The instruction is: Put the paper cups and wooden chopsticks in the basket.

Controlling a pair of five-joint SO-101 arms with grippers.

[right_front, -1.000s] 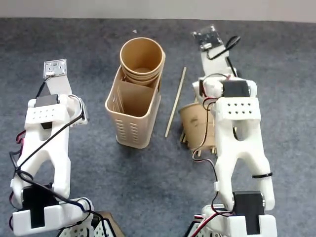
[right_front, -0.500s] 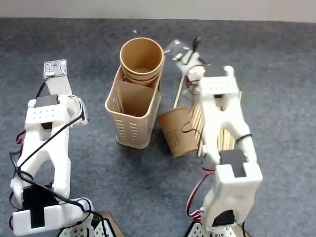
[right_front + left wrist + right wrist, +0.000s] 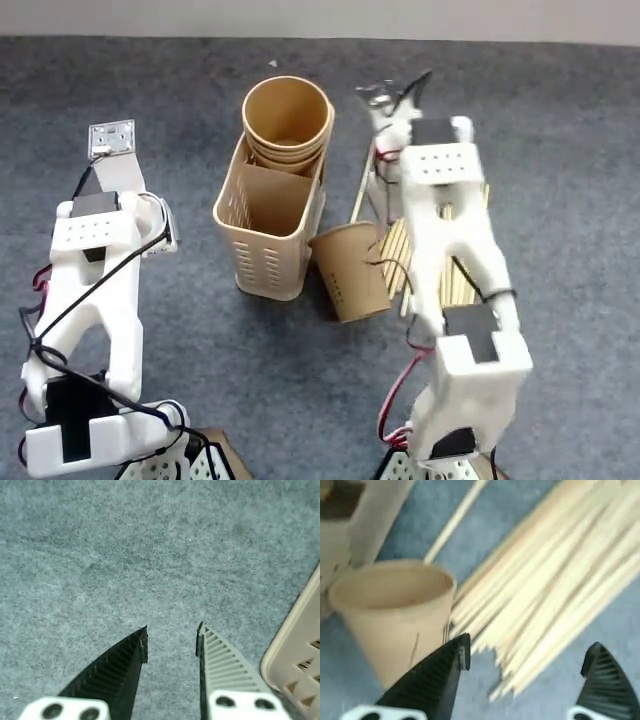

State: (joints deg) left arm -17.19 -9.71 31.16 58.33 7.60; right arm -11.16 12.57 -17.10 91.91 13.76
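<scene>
Right wrist view: the right tool gaped wide with nothing between its fingers, poised over the heap of wooden chopsticks. A loose paper cup lay tipped over just beside its dark finger, close against the basket on the grey desk. A stack of cups filled the basket's far compartment. The left tool stood slightly parted and empty, near the basket's corner.
</scene>
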